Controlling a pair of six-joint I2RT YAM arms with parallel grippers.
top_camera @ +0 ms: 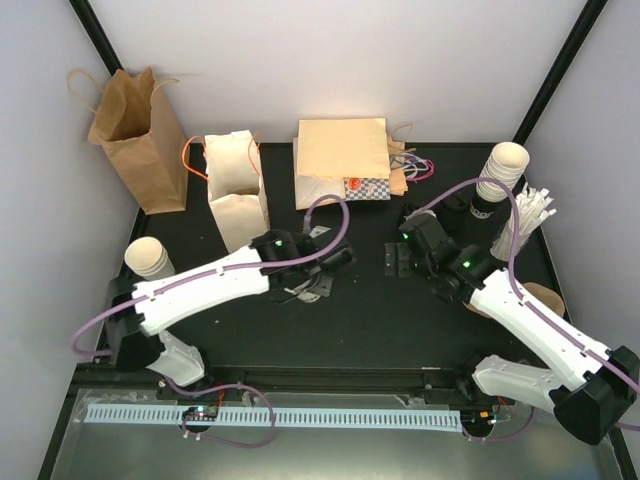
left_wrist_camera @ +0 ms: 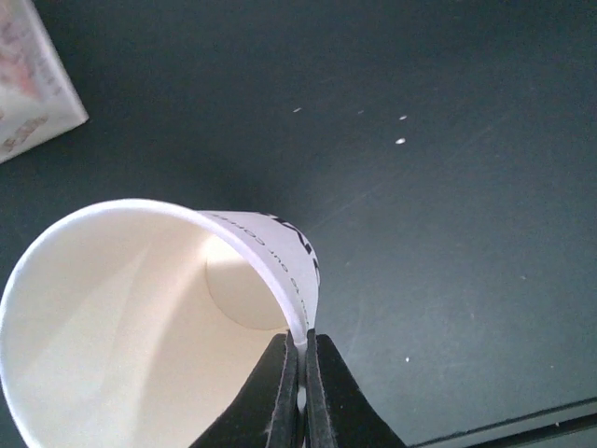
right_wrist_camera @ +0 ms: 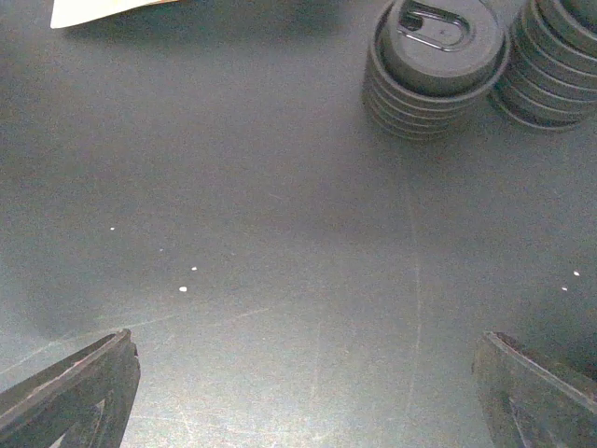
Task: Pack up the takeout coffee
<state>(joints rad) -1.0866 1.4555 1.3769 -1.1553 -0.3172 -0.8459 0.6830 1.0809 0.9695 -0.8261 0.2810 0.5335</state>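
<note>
Pinching the rim of the cup [left_wrist_camera: 140,317], the left gripper [left_wrist_camera: 301,341] is presumably leaving its mouth free for capping; the right gripper [right_wrist_camera: 308,373] is hovering wide open, empty, near the lids [right_wrist_camera: 437,56].

Table [top_camera: 370,320]: black, matte.
Rear L: brown paper bag [top_camera: 135,140], upright, open, w/ handles.
Just R of it: a single white bag [top_camera: 242,220], upright.
Rear ctr: flat tan bags [top_camera: 342,150], stacked, over a checkered item [top_camera: 366,187].
L edge: lidless cup stack [top_camera: 150,258].
Rear R: second cup stack [top_camera: 505,168], w/ white sticks [top_camera: 535,212] beside it.
R wrist view: lid stack 1 [right_wrist_camera: 437,56] and lid stack 2 [right_wrist_camera: 555,51], black, just beside each other.
</note>
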